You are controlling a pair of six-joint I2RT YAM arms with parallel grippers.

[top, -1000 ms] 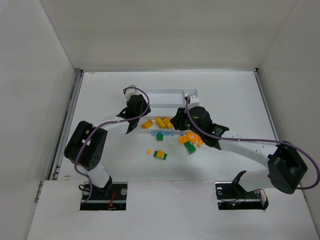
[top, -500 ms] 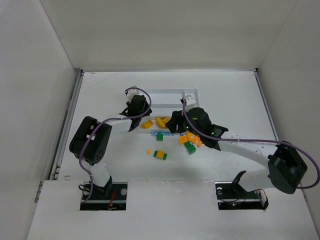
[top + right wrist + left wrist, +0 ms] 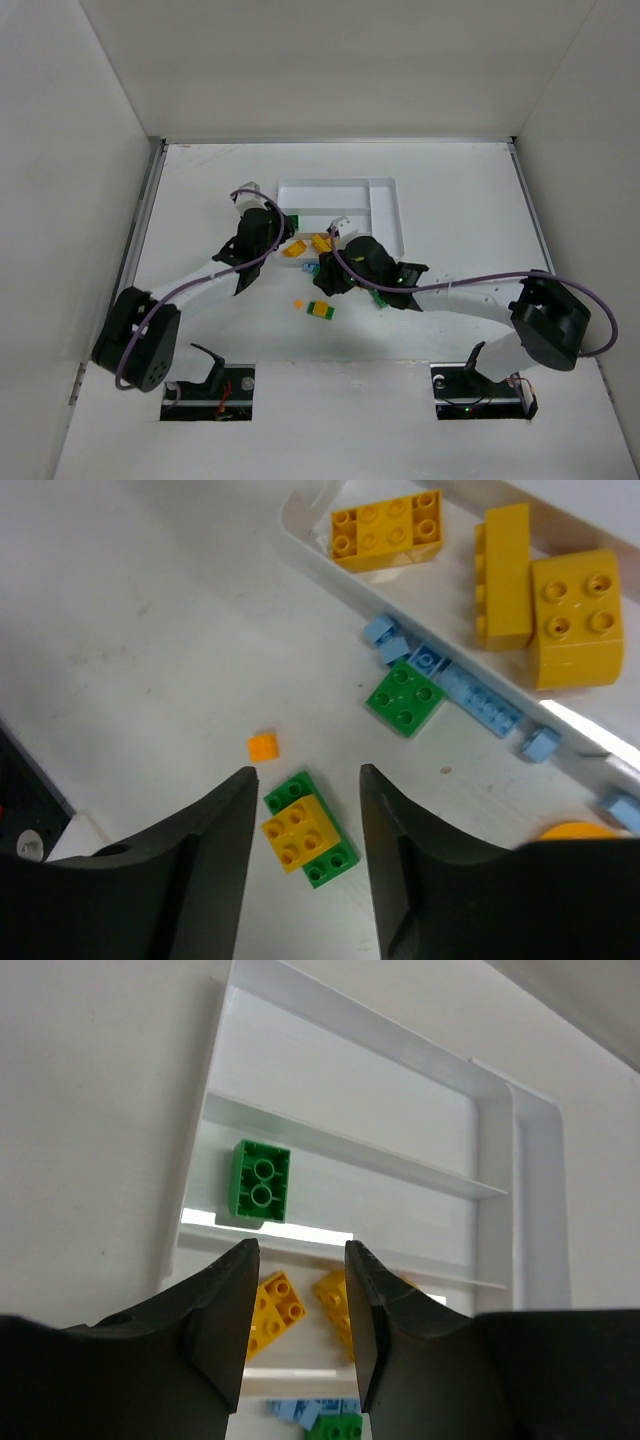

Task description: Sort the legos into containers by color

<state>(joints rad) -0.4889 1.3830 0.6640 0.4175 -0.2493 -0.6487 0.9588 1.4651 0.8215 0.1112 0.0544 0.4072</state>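
Left wrist shows green lego inside white tray; left gripper, right gripper gape empty.

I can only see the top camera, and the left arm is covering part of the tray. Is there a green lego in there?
Observer: Yes. The left wrist camera shows one green brick lying in the middle long section of the tray, at one end.
Operator: Is the right claw holding anything?
Observer: No. The right gripper is open and empty. A yellow-on-green stack lies on the table below the gap between its fingers.
Operator: What are the tiny blue bits?
Observer: Light blue bricks. They lie on the table along the tray's outer wall, not inside it.
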